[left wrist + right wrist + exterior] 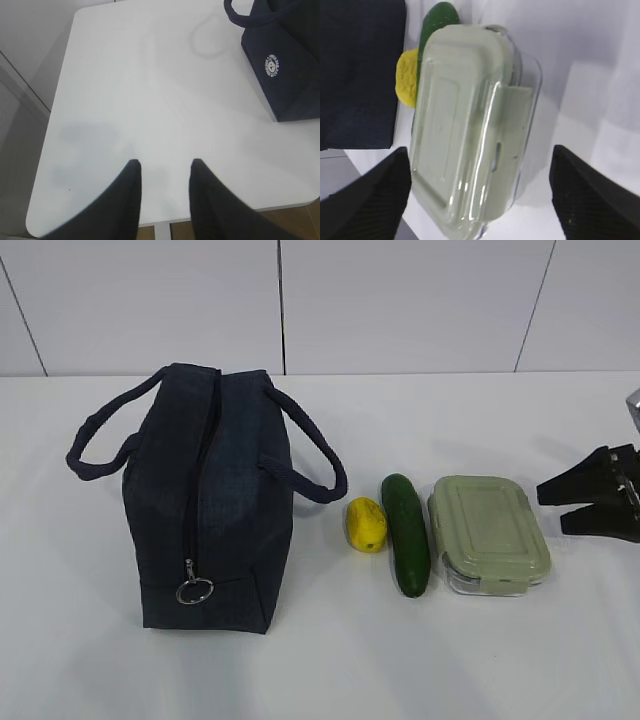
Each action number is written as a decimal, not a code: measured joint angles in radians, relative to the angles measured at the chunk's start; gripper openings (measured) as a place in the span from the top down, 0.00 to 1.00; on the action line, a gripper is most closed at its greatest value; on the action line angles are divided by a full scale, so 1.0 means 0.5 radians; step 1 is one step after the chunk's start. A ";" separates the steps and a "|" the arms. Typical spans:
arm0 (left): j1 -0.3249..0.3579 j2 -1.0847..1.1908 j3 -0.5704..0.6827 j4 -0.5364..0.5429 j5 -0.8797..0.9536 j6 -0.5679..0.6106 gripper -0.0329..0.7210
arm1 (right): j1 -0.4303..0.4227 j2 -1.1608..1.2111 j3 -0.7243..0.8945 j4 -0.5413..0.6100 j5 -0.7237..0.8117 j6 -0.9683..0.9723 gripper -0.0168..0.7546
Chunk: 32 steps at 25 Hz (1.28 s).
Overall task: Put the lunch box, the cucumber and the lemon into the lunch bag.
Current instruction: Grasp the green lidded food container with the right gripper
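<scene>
The lunch box [490, 530] is sitting at centre right on the tabletop [400, 660], partly hiding the cucumber [437, 17] and lemon [406, 80] in the right wrist view. The right end effector [548, 508], cut off at the right edge, is gaping wide. The left end effector [165, 167] is standing partly apart, empty, with the lunch bag [210, 500] at left, unzipped.

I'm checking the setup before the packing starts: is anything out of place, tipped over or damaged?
All tidy: the lemon, cucumber and lunch box lie in a neat row, lid on. The lunch bag is unzipped, so things can go in.
</scene>
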 joint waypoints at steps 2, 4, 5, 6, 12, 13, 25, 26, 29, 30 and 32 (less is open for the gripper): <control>0.000 0.000 0.000 0.000 0.000 0.000 0.64 | 0.000 0.027 -0.005 0.009 0.000 -0.008 0.13; 0.000 0.000 0.000 0.000 0.000 0.000 0.64 | 0.000 0.045 -0.008 0.012 -0.005 -0.016 0.13; 0.000 0.000 0.000 0.000 0.000 0.000 0.64 | 0.000 0.051 -0.009 0.017 -0.005 -0.021 0.13; 0.000 0.000 0.000 0.000 0.000 0.000 0.64 | 0.008 0.054 -0.009 0.018 -0.005 -0.023 0.13; 0.000 0.000 0.000 0.000 0.000 0.000 0.64 | 0.108 0.054 -0.009 0.031 -0.005 -0.075 0.13; 0.000 0.000 0.000 0.000 0.000 0.000 0.64 | 0.117 0.054 -0.009 0.031 -0.005 -0.080 0.13; 0.000 0.000 0.000 0.000 0.000 0.000 0.64 | 0.122 0.068 -0.009 0.032 -0.005 -0.083 0.13; 0.000 0.000 0.000 0.000 0.000 0.000 0.64 | 0.123 0.082 -0.009 0.032 -0.005 -0.083 0.13; 0.000 0.000 0.000 0.000 0.000 0.000 0.64 | 0.126 0.124 -0.009 0.044 -0.005 -0.083 0.13; 0.000 0.000 0.000 0.000 0.000 0.000 0.64 | 0.126 0.134 -0.009 0.048 -0.005 -0.083 0.13; 0.000 0.000 0.000 0.000 0.000 0.000 0.64 | 0.126 0.157 -0.012 0.051 -0.005 -0.083 0.13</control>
